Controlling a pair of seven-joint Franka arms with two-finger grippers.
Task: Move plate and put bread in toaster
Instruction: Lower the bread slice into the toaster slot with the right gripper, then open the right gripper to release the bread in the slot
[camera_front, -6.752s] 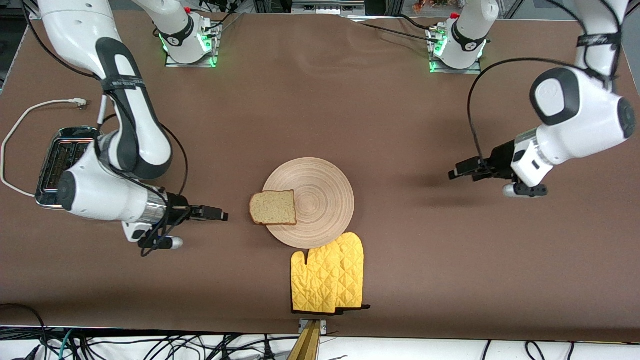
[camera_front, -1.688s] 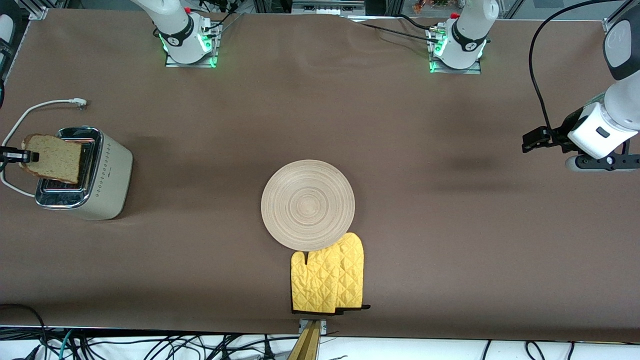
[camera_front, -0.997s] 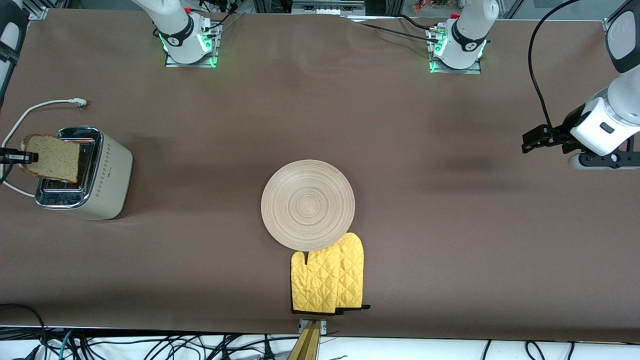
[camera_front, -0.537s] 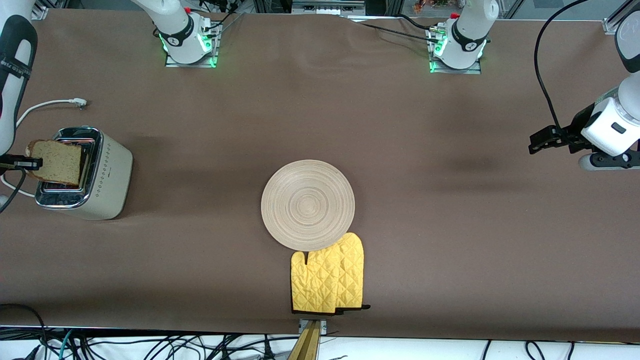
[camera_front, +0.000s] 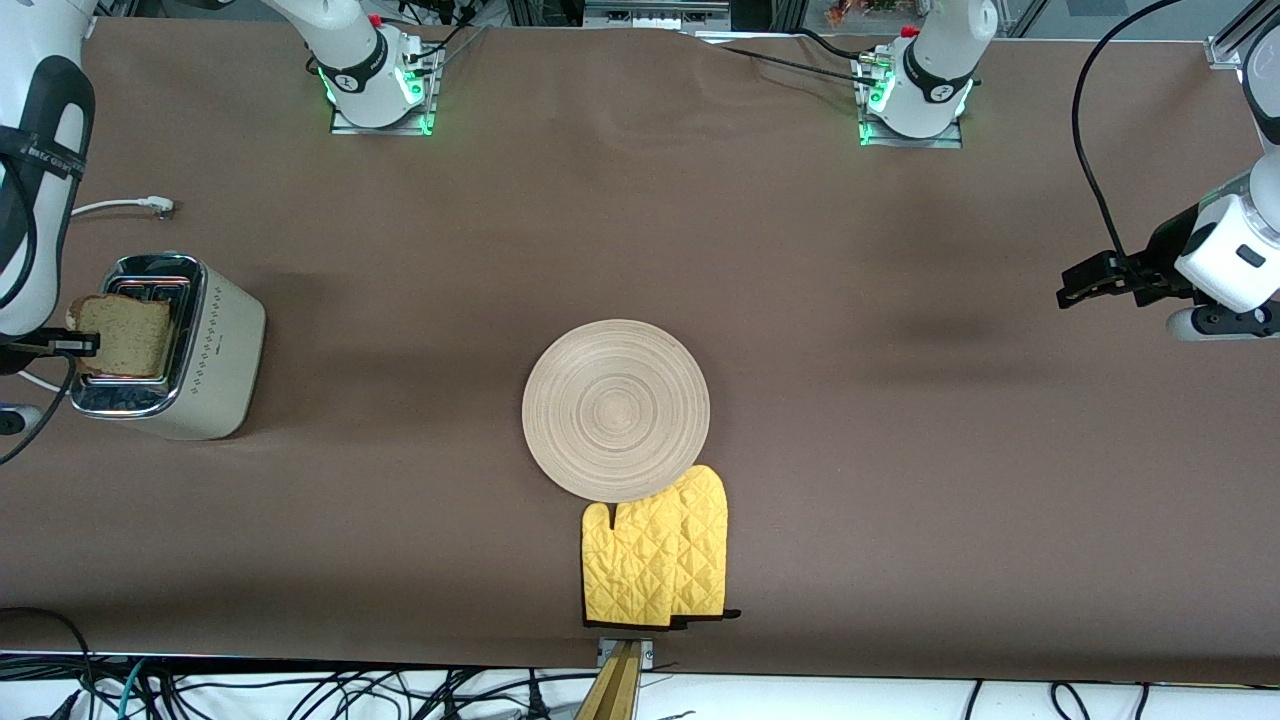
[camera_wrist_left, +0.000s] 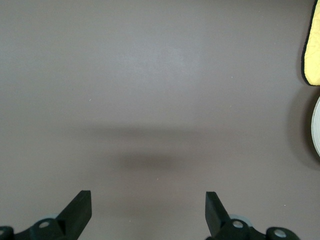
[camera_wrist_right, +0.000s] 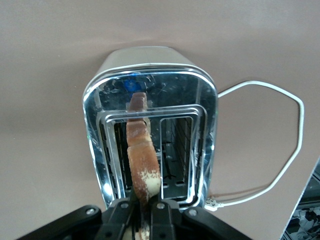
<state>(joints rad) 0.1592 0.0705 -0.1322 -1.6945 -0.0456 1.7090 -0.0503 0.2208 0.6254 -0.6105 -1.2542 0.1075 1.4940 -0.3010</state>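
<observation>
My right gripper (camera_front: 75, 346) is shut on the bread (camera_front: 125, 335), a brown speckled slice held upright over the cream toaster (camera_front: 215, 350) at the right arm's end of the table. In the right wrist view the bread (camera_wrist_right: 142, 160) is edge-on between the fingers of my right gripper (camera_wrist_right: 145, 220), and its lower part hangs over one slot of the chrome toaster top (camera_wrist_right: 200, 100). The pale wooden plate (camera_front: 616, 410) lies bare at the table's middle. My left gripper (camera_front: 1085, 285) is open and empty over bare table at the left arm's end, its jaws (camera_wrist_left: 147, 210) wide apart.
Two yellow quilted oven mitts (camera_front: 655, 548) lie touching the plate's edge nearer the front camera. The toaster's white cord (camera_front: 110, 207) loops beside it, also in the right wrist view (camera_wrist_right: 290, 150). The plate's edge (camera_wrist_left: 317, 125) and a mitt (camera_wrist_left: 312, 50) show in the left wrist view.
My right gripper has lifted the bread off the plate and carried it over to the toaster. The left arm has risen and moved well toward its end of the table. The plate has not moved.
</observation>
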